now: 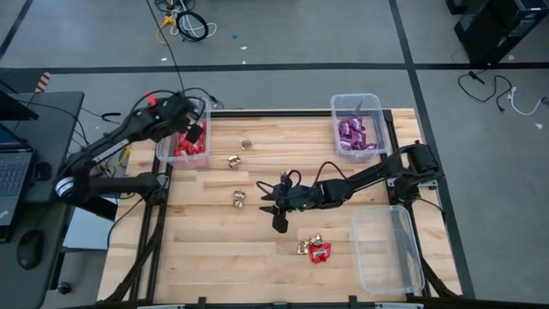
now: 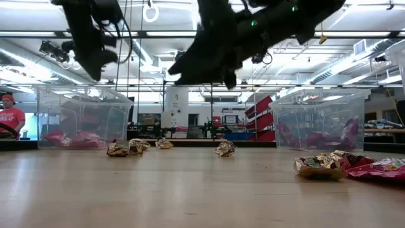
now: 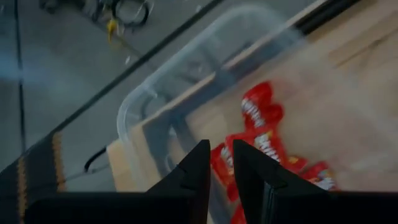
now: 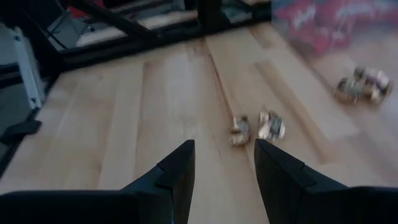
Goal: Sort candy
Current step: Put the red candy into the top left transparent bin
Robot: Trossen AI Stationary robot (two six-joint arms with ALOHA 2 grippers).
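Gold foil and a flat red packet (image 1: 320,252) lie together nearest me on the pale wooden table (image 1: 214,249), a crumpled gold piece (image 1: 307,245) touching the red one. Just beyond them the right gripper (image 1: 273,206) hangs above the boards with its dark fingers spread and nothing between them; a pair of gold foil sweets (image 4: 256,128) sits a little ahead of it. Further off, the left gripper (image 3: 217,171) hovers over the clear plastic bin of red packets (image 1: 190,148), fingers only narrowly parted, holding nothing. Opposite stands the clear bin of purple packets (image 1: 353,134).
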